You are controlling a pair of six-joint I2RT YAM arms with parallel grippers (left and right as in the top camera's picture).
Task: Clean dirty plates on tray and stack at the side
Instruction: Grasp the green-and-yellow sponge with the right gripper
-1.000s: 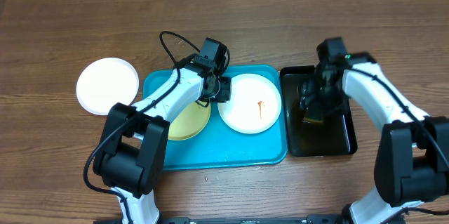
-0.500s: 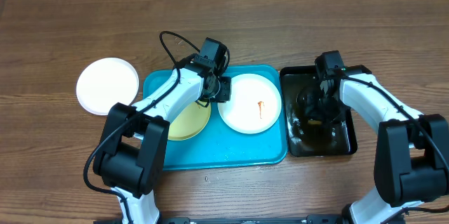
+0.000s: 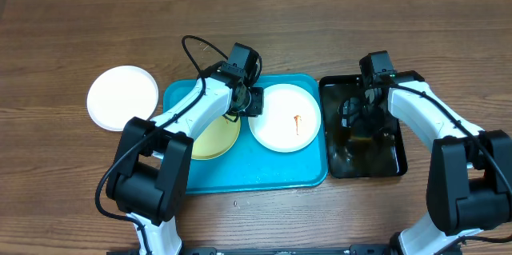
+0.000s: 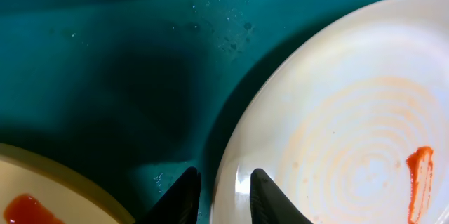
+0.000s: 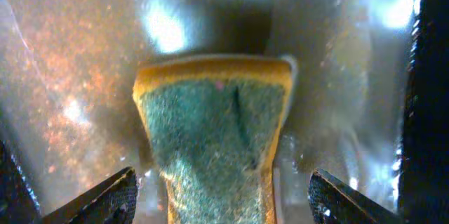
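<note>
Blue tray (image 3: pixel 240 177) holds a yellow plate (image 3: pixel 214 139) & a white plate (image 3: pixel 280 127) w/ a red smear. L gripper (image 4: pixel 223 190) is part open astride the white plate's rim. R gripper (image 5: pixel 221 185) is wide open over a sponge (image 5: pixel 214 119) in the black tray (image 3: pixel 392 163).

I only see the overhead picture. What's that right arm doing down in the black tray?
Observer: The right fingers stand open on either side of a sponge, green face up, not touching it.
Operator: And the left arm by the plates?
Observer: The left fingers stand apart at the rim of the white plate, one over the plate, one outside it.
Operator: Is the yellow plate dirty too?
Observer: Yes, the yellow plate has a red smear that the arm hides from you.
</note>
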